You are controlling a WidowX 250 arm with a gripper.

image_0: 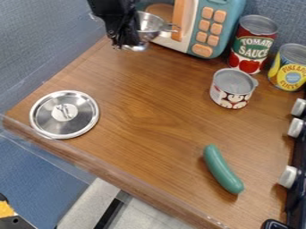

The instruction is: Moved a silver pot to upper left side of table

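The silver pot (pixel 150 21) is at the table's (pixel 137 103) upper left edge, whether still being carried or already set down unclear, release perhaps left. The gripper's hold is unclear.

Pot (pixel 150 21), far left: silver. Gripper (pixel 133 46): black. Lid (pixel 51 120), left: silver, with a paler centre disc. Toy microwave (pixel 228 10), far: teal, with orange buttons. Tall can (pixel 254 41), far right: its label is red, green and white. Small can (pixel 230 95): white, bearing red-and-dark figures. Cucumber (pixel 221 167), near right: plain green. Tabletop (pixel 137 120): brown, streaked wood grain.
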